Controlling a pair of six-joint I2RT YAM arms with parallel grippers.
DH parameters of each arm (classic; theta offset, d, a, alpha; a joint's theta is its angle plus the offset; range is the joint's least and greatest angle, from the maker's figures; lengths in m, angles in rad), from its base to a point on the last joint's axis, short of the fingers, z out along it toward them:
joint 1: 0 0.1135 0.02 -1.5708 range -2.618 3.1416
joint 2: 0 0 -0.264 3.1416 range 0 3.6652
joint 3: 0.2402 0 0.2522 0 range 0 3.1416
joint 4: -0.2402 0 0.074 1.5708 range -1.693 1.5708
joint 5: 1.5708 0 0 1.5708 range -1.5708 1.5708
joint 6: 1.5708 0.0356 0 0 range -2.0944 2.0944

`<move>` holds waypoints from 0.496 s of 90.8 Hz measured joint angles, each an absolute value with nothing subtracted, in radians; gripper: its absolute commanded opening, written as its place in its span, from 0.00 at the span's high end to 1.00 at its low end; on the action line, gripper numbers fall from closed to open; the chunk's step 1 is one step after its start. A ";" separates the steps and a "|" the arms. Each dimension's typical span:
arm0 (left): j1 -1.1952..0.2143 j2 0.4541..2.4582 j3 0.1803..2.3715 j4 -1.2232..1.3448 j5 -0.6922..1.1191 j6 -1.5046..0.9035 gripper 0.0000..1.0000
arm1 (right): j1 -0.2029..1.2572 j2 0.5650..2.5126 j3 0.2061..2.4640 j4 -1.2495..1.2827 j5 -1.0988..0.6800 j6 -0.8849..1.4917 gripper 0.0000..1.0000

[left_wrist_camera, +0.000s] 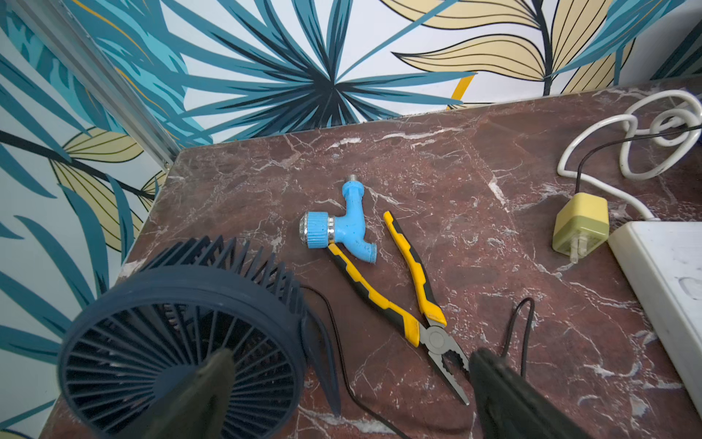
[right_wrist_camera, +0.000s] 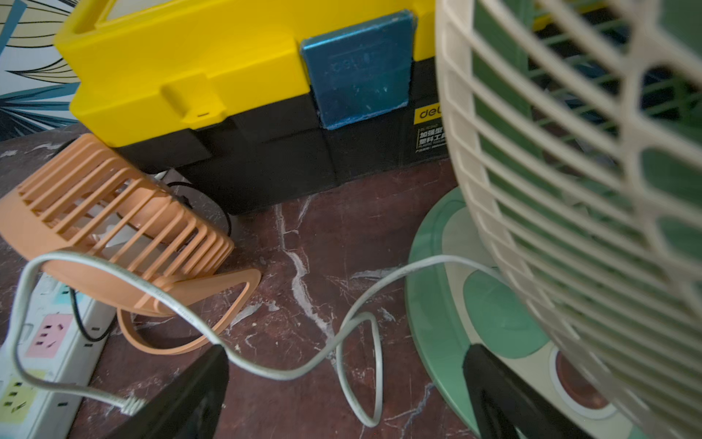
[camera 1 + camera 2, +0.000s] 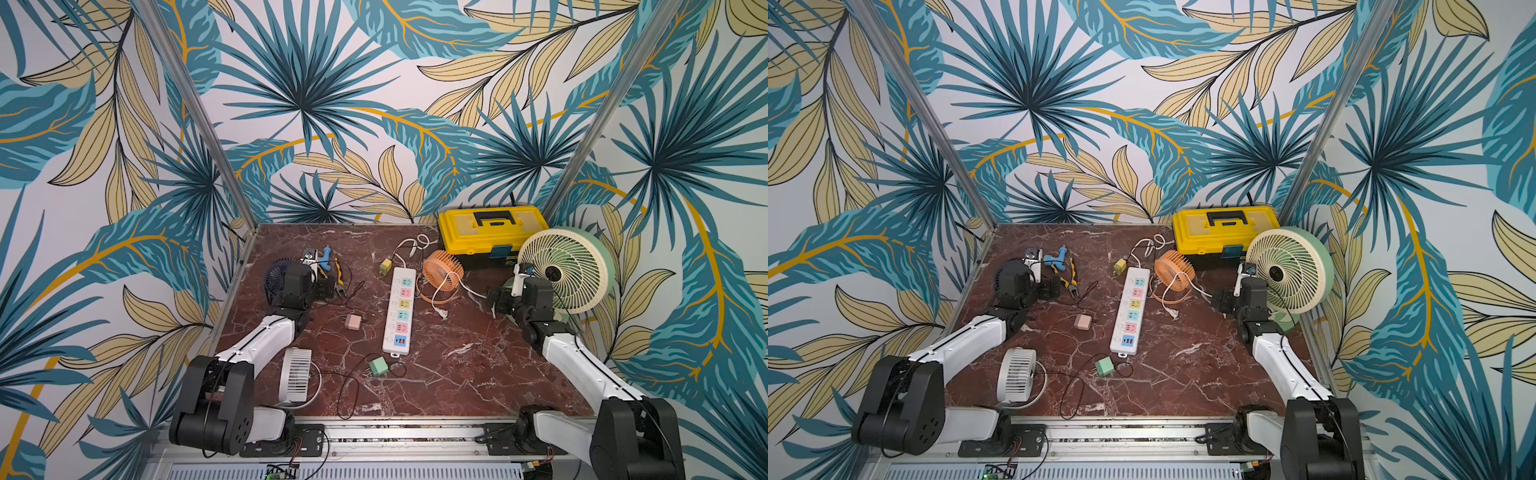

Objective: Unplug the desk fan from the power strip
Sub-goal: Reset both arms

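The power strip looks bare of plugs, so the unplugging seems done; left gripper and right gripper are both spread and empty, and need only pull back

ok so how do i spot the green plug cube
Start at the long white power strip on the marble table. Off its near end, by the blue USB panel, sits the mint-green plug cube. It's the only green one: the pink cube lies left of the strip, the yellow cube at its far end.

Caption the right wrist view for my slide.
Open right gripper frames a loose white cable between orange fan and green fan, yellow toolbox behind.
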State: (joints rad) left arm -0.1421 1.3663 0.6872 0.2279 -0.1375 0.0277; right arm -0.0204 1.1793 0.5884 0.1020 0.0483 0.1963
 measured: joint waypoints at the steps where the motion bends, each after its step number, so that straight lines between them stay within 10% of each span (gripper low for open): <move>1: -0.142 1.368 0.685 0.235 -0.137 0.030 0.00 | -0.022 1.184 0.586 0.113 0.052 0.194 0.01; 45: -0.139 1.382 0.572 0.498 -0.078 0.102 0.00 | -0.028 1.392 0.521 0.485 0.112 0.134 0.01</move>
State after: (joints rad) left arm -0.1387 1.3819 0.5724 0.4976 -0.0776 0.1024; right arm -0.0277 1.3918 0.5209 0.4850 0.1116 0.1345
